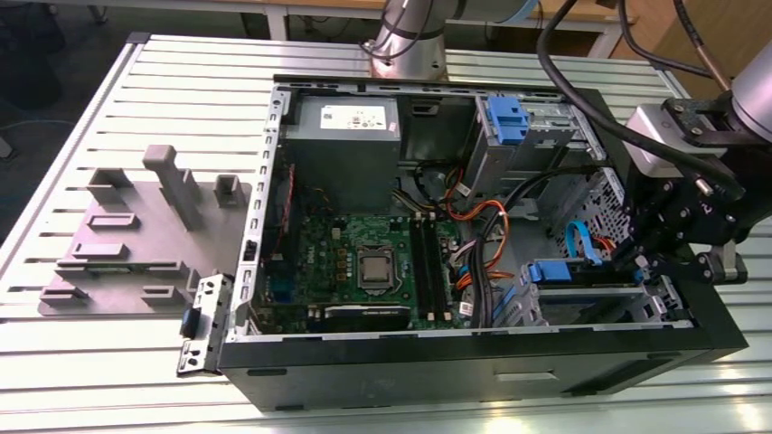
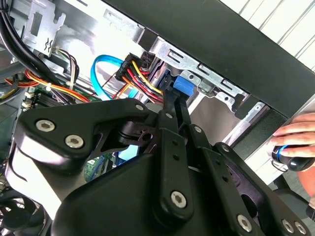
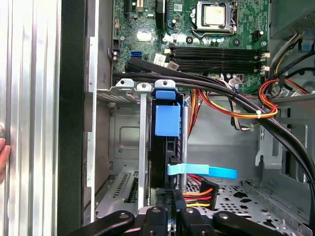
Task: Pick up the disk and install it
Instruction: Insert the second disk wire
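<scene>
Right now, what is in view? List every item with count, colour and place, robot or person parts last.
Computer case: one, black, open on the slatted table.
Disk: one, blue carrier, standing in the drive bay by the case wall.
Motherboard: one, green, case floor.
Power-supply box: one, grey, case's far corner.
Fixture block: one, grey, table at exterior view's left.
Gripper: one, black, at the disk's end.
Hand: one, outside the case.

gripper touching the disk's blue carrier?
Cannot tell. In the first wrist view the gripper sits at the disk in its bay, but cables hide the contact point.
</scene>
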Robot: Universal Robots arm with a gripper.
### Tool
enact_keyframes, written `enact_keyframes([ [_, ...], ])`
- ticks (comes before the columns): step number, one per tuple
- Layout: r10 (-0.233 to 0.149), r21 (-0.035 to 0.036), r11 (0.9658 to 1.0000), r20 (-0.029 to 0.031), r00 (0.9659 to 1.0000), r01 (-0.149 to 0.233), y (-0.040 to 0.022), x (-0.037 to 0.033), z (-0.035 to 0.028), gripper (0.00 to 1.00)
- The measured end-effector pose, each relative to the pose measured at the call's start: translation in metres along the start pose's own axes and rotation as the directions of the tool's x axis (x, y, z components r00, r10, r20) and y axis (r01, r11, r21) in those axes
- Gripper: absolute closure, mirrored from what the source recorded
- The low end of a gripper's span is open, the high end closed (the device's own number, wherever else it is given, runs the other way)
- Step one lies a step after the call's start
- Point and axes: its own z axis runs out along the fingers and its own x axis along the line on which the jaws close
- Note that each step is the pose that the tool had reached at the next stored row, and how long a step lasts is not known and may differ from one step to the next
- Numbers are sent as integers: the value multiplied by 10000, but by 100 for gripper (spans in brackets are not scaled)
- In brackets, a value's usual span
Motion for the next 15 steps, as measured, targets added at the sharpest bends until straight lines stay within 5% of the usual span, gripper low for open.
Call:
enact_keyframes([
  [15, 79, 1, 10000, 2, 10000, -79, 31, -12, -3, 84],
])
